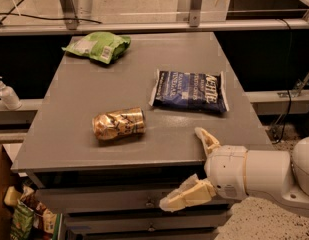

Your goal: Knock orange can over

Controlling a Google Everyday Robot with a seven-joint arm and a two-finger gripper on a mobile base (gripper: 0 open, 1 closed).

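Observation:
The orange can (119,124) lies on its side on the grey table (159,69), near the front edge, left of centre, with its silver top facing right. My gripper (191,169) is at the table's front right corner, to the right of and below the can and apart from it. It is open and empty: one finger (208,140) rests at the table edge and the other finger (186,196) hangs in front of the drawers below.
A blue chip bag (190,90) lies flat at the right of the table. A green chip bag (98,46) lies at the back left. A soap bottle (6,93) stands on a ledge at the left. Drawers (109,204) are under the tabletop.

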